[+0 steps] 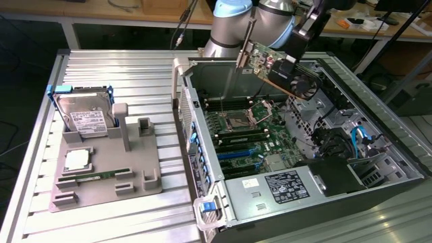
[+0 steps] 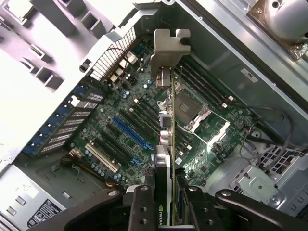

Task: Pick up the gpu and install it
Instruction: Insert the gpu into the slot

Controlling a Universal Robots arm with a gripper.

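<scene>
Hanging over the open computer case [image 1: 192, 109], the gpu [image 1: 292, 81] is pinched between the fingers of the gripper [image 1: 292, 61], which are pressed against its two flat faces. In the exterior view the card is seen tilted, above the far end of the case, with its round fan facing the case's drive bays and its metal bracket [image 1: 242, 55] pointing toward the case's rear wall. In the wrist view the gpu [image 2: 165, 163] is seen edge-on between the gripper [image 2: 166, 214] fingers [image 2: 140, 207], with the silvery bracket [image 2: 169, 50] at its far end. The motherboard [image 2: 125, 125], on the floor of the case, lies below the card; the card appears to be clear of the blue slot [image 2: 132, 132], though the gap cannot be judged well. Outside the case, on the tabletop [image 1: 115, 66], a grey holder [image 1: 135, 185] carries a hard drive [image 1: 84, 114] in a blue frame and a green memory stick [image 1: 94, 176].
</scene>
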